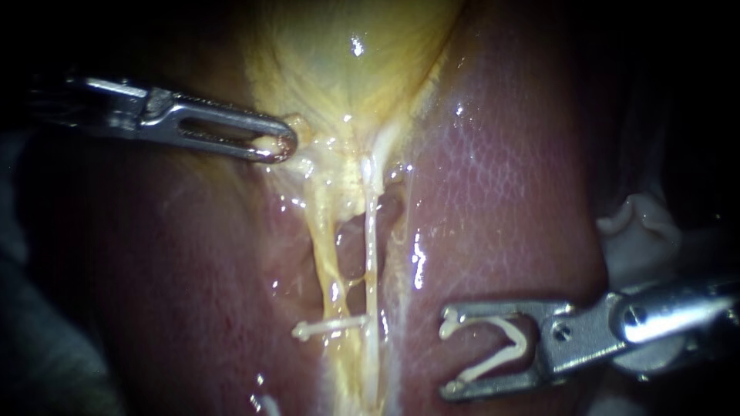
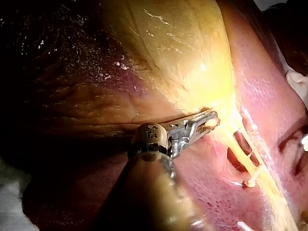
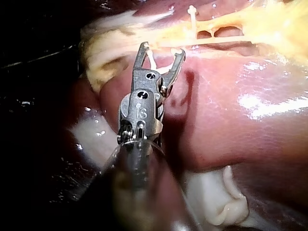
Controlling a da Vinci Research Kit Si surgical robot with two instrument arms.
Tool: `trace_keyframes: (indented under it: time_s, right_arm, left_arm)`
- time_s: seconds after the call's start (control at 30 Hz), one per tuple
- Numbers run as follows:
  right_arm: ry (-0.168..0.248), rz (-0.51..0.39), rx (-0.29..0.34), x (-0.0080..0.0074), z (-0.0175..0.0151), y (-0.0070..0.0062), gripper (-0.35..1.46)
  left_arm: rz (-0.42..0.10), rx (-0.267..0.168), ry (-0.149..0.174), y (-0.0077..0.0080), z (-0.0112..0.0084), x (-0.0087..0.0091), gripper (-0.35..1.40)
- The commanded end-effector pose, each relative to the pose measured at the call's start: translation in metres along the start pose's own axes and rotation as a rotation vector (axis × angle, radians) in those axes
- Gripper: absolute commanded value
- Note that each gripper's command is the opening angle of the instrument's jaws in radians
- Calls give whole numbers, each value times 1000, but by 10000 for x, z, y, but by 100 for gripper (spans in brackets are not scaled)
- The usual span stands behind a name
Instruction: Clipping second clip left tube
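The yellow gallbladder (image 1: 347,62) narrows into two strands running down: the yellowish left tube (image 1: 322,250) and the thin pale right tube (image 1: 371,254). One white clip (image 1: 327,328) lies across the left tube low down. My left instrument (image 1: 271,145) is shut on tissue at the gallbladder's neck, also visible in the left wrist view (image 2: 210,122). Over the liver, my right instrument (image 1: 447,350) stays to the right of both tubes and apart from them. Its spread jaws both bear on an open white clip (image 1: 497,356) held between them; the right wrist view shows this clip (image 3: 161,60) short of the tubes.
Pink liver (image 1: 501,192) lies to the right of the tubes and darker liver (image 1: 177,270) to their left. A white folded lump (image 1: 640,227) sits at the liver's right edge, just above the right instrument's shaft.
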Motion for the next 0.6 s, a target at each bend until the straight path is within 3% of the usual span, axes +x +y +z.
trace_keyframes:
  time_s: [0.03,0.23,0.43,0.6]
  right_arm:
    - [0,0,0,0,0,0,48]
    - [0,0,0,0,-1,-1,48]
    - [0,-1,1,0,-2,-1,48]
    - [0,-1,1,0,-2,-2,48]
  left_arm:
    - [0,-1,0,0,-1,0,-35]
    - [-2,-14,-11,8,-23,1,-35]
    - [-15,9,17,20,-78,16,-35]
    - [-22,16,32,20,-97,20,-35]
